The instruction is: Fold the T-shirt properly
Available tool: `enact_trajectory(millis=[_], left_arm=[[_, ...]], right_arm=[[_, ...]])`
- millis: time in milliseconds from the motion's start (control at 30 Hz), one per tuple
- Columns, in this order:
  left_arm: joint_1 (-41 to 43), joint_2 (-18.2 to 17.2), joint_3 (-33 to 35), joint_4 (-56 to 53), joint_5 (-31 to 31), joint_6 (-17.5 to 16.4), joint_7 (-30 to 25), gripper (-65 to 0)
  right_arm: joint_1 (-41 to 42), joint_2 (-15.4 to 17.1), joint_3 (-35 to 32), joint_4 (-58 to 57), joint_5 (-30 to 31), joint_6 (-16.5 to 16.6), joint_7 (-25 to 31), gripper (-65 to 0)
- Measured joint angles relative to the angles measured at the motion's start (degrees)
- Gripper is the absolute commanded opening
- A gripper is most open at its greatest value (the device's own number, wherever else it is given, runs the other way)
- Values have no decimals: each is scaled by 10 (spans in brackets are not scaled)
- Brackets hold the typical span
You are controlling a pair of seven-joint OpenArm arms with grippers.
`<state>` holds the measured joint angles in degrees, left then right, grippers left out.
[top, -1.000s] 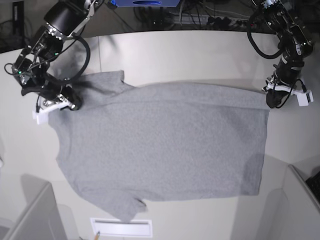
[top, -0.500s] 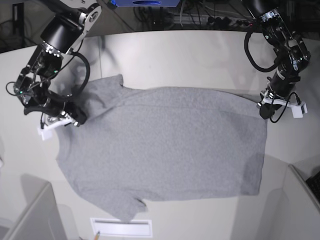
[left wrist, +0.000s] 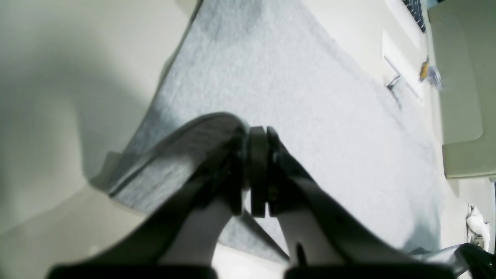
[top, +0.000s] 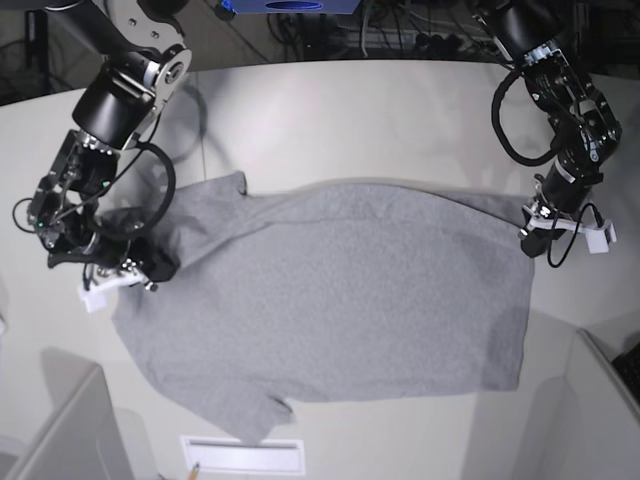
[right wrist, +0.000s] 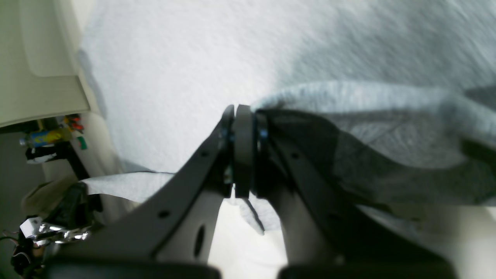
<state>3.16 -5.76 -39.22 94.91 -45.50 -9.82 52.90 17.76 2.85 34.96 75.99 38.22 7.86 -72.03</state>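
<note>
While the shirt (top: 330, 300) lies spread plain-side up on the table (top: 380, 110), both grippers pinch its far edge. The left gripper (left wrist: 257, 170) has its jaws pressed together on a fold of grey cloth at one corner, the fabric draping just left of it. The right gripper (right wrist: 242, 151) clamps the cloth at the opposite end, a raised fold bunching just to its right.

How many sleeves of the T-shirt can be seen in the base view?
2. One sleeve lies at the upper left of the T-shirt, close to the right gripper; the other sleeve lies at the lower edge, near the table's front.
</note>
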Motion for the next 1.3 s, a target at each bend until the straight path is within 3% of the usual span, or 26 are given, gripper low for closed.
enact_trajectory(millis=[100,267,367,567,867,1000,1133,1300], left_arm=[[0,2,0,-18,2,24,0,-650],[-5,2,-1,-18,2,24,1,-650],[-16,1,-1,-30,4,23,-7,-650],[-33,2,-2,-37,26,24,0,-650],[-40,2,-2,-37,25,24,-1,-650],[-40,8,-42,-37,21,24,3,-650],[-41,5,-56,-37,22,26,3,-650],[-53,7,-54,-58,20,24,1,-650]], right_arm=[[12,9,-1,-21,-23,0,0,-650],[28,11,-31,-60,-63,0,27,-650],[41,7,-67,-77,-61,0,50,-650],[49,10,-67,-94,-63,0,59,-650],[51,9,-62,-93,-56,0,58,-650],[45,10,-62,-74,-4,-1,47,-650],[46,22,-62,-76,1,-2,50,-650],[52,22,-62,-83,4,-42,73,-650]])
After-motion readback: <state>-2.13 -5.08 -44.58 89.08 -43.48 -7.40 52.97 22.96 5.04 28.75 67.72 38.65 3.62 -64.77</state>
